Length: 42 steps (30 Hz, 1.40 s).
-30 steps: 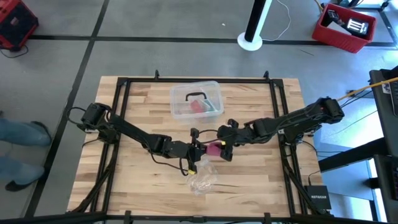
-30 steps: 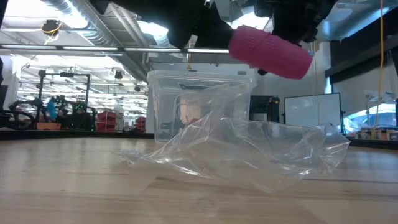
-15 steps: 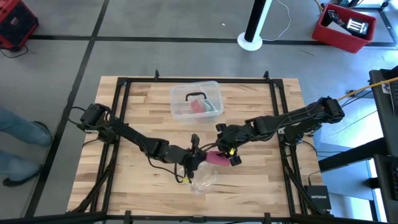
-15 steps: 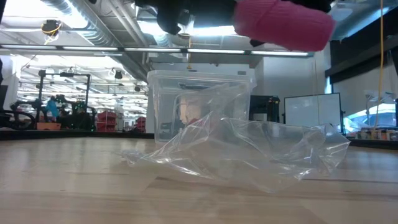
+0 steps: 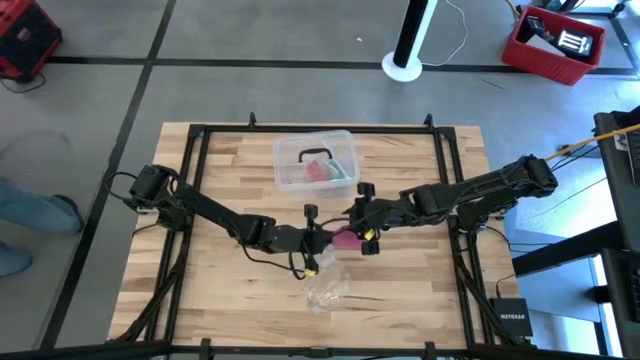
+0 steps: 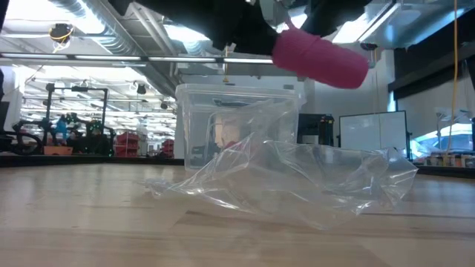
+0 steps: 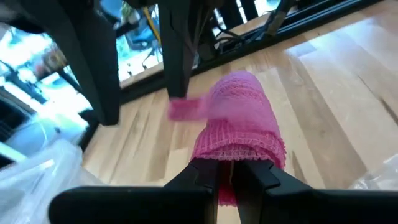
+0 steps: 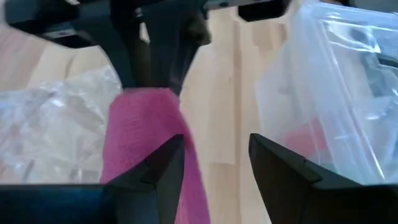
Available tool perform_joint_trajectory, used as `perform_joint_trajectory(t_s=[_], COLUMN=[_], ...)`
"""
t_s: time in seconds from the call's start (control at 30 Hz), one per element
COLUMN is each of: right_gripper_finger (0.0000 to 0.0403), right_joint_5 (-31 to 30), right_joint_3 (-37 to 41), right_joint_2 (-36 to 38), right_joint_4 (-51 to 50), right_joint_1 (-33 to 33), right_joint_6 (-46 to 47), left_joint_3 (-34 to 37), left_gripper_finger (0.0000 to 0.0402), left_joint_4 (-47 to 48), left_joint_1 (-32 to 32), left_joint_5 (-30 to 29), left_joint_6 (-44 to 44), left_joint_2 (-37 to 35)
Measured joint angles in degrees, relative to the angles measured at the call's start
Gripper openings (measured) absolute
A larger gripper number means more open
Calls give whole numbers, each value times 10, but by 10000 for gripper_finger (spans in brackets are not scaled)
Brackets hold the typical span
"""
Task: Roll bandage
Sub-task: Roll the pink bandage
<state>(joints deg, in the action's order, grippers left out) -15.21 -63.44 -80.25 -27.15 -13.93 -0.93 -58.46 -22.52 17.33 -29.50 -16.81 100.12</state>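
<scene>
The bandage (image 5: 345, 239) is a pink roll held in the air over the table's middle, well above the wood in the low view (image 6: 319, 58). A short loose tail (image 7: 186, 109) sticks out near its far end. My left gripper (image 7: 227, 177) reaches in from the table's left and is shut on the roll's near end. My right gripper (image 8: 217, 140) comes from the table's right, slanting down, and stands open. The roll (image 8: 140, 130) lies outside its gap, along one finger (image 8: 165, 165). My left gripper pinches the near end of the roll (image 7: 235, 154) between its two fingers. The fingers come nearly level from the table's left and lie along the roll. The roll sticks out ahead of them, lifted clear and a little tilted. My right gripper has one finger beside the roll's far end, by the tail. That finger hides the spot, so I cannot tell whether it touches.
A crumpled clear plastic wrapper (image 5: 325, 290) lies on the wood just below and nearer than the roll (image 6: 289, 178). A clear plastic box (image 5: 315, 160) with pink contents stands at the far middle. A black frame (image 5: 190, 200) runs around the tabletop.
Both grippers have swung with the roll toward the table's near edge and come back to about where they were. My right gripper has rolled about its own pointing line and risen a little. The roll has stayed clear of the table throughout.
</scene>
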Motion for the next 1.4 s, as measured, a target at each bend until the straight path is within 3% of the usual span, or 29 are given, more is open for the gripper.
perform_joint_trajectory(t_s=[0.5,0.73,0.83,0.97,1.03,1.27,1.4], right_gripper_finger=[184,184,184,184,184,179,155], right_joint_5=[-43,-86,-47,108,155,175,238], right_joint_3=[0,-38,-78,-88,-78,-47,-47], right_joint_2=[-69,-63,-52,-42,-42,-52,-52], right_joint_4=[12,-125,-164,-124,-84,-33,-28], right_joint_1=[1,1,1,1,2,23,44], right_joint_6=[5,-10,-12,-24,-28,-51,-51], left_joint_3=[0,0,1,1,1,1,1], left_gripper_finger=[21,21,21,21,21,21,21], left_joint_4=[-11,8,14,11,4,6,5], left_joint_1=[8,19,18,17,17,18,18], left_joint_5=[8,10,10,10,10,9,9], left_joint_6=[-6,5,10,5,-1,-4,-7], left_joint_2=[1,1,1,1,1,2,2])
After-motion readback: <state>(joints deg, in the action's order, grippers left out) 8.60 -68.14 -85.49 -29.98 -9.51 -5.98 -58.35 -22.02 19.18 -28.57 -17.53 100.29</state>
